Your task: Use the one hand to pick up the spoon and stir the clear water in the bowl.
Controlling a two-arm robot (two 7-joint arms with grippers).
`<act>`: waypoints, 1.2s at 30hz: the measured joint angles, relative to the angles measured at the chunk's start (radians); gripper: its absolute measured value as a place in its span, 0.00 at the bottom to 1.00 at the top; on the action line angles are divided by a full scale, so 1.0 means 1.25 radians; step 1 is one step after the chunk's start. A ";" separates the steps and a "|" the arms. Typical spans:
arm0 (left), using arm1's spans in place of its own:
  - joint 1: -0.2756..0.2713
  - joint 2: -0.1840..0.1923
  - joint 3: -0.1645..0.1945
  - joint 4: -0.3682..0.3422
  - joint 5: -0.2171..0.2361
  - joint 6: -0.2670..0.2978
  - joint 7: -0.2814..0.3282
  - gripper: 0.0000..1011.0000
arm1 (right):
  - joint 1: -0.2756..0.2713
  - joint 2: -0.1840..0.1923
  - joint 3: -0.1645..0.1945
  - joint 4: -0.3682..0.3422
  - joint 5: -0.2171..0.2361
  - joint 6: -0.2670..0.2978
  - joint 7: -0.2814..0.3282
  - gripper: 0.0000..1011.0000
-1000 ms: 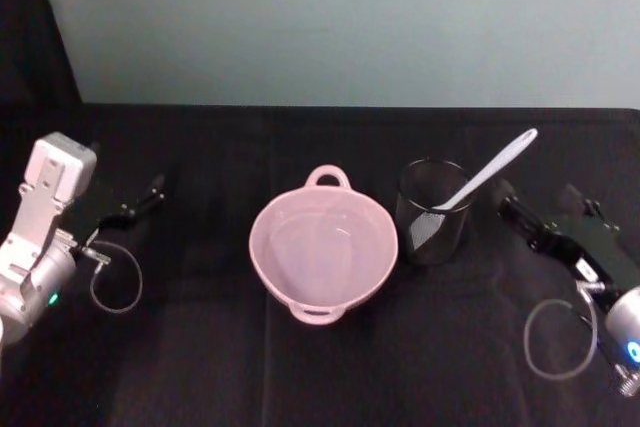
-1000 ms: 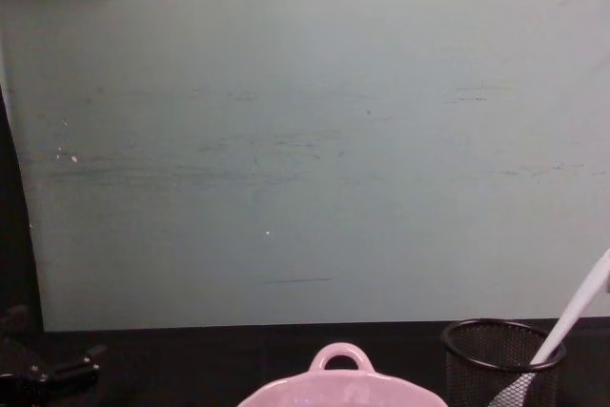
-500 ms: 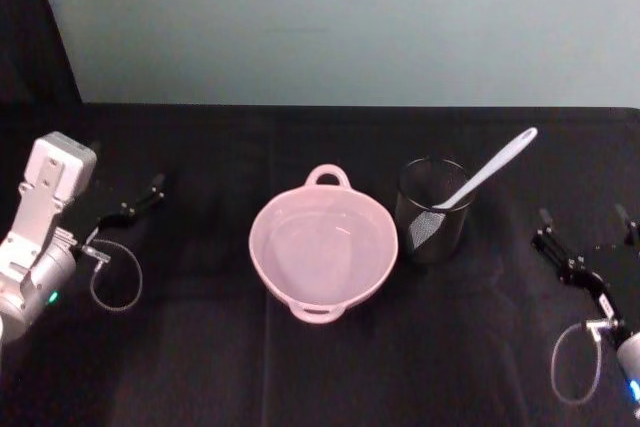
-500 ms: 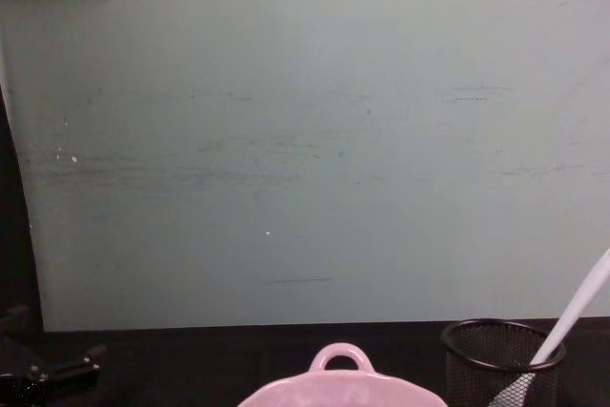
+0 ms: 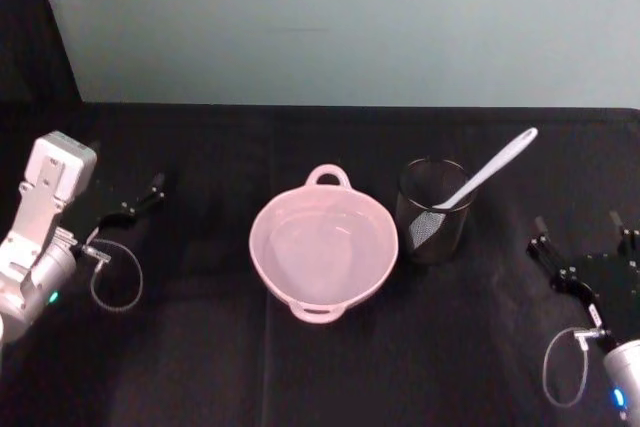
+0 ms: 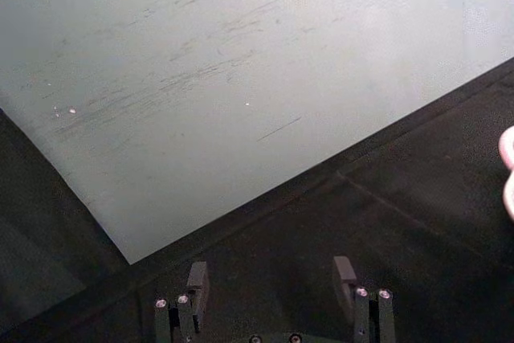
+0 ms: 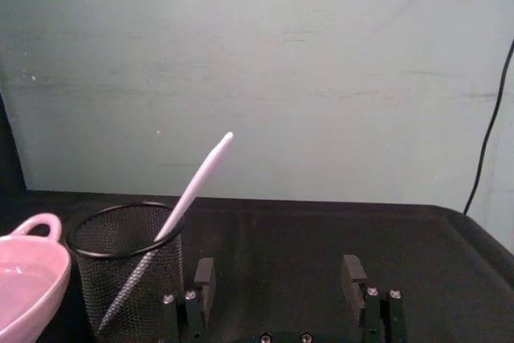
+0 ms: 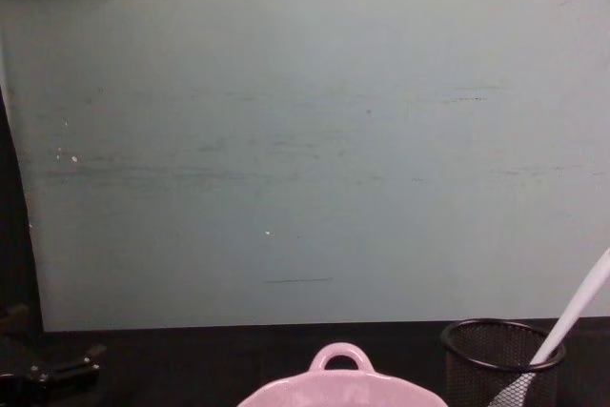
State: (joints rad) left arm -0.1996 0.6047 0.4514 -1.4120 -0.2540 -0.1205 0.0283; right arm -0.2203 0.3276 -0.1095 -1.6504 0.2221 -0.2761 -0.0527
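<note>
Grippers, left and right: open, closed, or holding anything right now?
Left black flat-jawed gripper: open, holding nothing, at the table's left side.
Right black flat-jawed gripper: open, holding nothing, right of the black wire-mesh cup.

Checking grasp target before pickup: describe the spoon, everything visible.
The spoon is long, slim and pale white, plastic by the look. It stands tilted in the black wire-mesh cup, bowl end down inside and seen through the mesh, handle leaning on the rim and pointing up and out toward the robot's right, well above the cup. The handle end is rounded. The cup stands just right of the pink bowl. No gripper touches the spoon; the right gripper is open, apart to the cup's right.
</note>
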 joint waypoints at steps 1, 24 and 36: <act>0.000 0.000 0.000 0.000 0.000 0.000 0.000 1.00 | 0.004 -0.005 0.001 0.011 0.001 -0.004 0.006 0.99; 0.000 0.000 0.000 0.000 0.000 0.000 0.000 1.00 | 0.000 -0.001 0.001 0.000 0.004 0.000 0.005 0.99; 0.000 0.000 0.000 0.000 0.000 0.000 0.000 1.00 | 0.000 0.000 0.001 -0.001 0.004 0.001 0.003 0.99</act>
State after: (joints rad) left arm -0.1996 0.6047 0.4514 -1.4120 -0.2539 -0.1205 0.0283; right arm -0.2208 0.3278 -0.1080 -1.6516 0.2270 -0.2744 -0.0489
